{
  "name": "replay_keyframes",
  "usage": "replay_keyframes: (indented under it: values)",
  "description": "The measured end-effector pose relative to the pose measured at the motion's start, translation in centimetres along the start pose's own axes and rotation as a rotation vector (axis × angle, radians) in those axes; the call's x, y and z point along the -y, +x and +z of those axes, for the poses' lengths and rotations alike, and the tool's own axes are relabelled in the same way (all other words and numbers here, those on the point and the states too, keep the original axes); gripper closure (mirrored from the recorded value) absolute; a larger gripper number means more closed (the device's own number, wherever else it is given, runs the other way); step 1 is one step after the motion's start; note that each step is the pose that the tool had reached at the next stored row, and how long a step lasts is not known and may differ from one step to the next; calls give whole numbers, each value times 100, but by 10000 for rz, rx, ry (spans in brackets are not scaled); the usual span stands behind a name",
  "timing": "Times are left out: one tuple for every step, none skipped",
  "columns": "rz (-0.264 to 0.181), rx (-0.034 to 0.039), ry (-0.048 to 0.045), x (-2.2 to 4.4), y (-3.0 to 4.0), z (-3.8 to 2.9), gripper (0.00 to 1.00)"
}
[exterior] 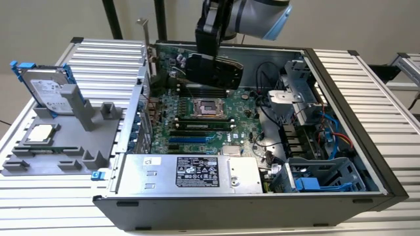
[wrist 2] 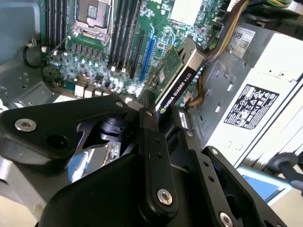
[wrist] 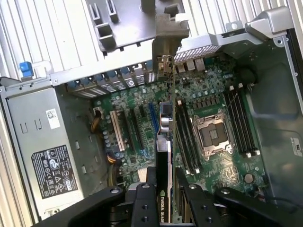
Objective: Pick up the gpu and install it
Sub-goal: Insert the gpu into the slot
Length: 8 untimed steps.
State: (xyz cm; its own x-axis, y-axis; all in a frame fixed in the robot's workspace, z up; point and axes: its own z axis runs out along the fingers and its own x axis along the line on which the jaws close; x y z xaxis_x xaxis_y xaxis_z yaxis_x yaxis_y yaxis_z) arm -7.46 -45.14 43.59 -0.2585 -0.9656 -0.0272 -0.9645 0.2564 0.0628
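1. Robot's pincer clamped on the gpu, fingers pressed against the card's two flat faces around the middle of its length.
2. The card juts out on both sides of the pincer, over the motherboard of the open computer case. It looks clear of every slot and not yet seated.
3. By its look the card is light and stiff but fragile. The black cooler and bare board margins seem the safe places to grip, not the soldered parts or the connector edge.
4. The card stands on edge. Its long axis runs roughly level across the pincer, bracket end leading toward the case's rear slot wall, with the lower edge facing the board.
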Motion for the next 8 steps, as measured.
replay_keyframes:
  values:
    - [-110, -7, -3, 2, -1, 0, 100]
    - [-228, -14, -6, 5, -1, 0, 100]
    - [-329, -21, -9, 6, -1, 0, 100]
    - [-422, -27, -11, 8, -2, 0, 100]
    - [-509, -32, -14, 9, -2, -1, 100]
    - [-593, -38, -16, 10, -3, -1, 100]
    - [-662, -42, -18, 11, -3, 0, 100]
    - [-730, -45, -20, 11, -3, 0, 100]
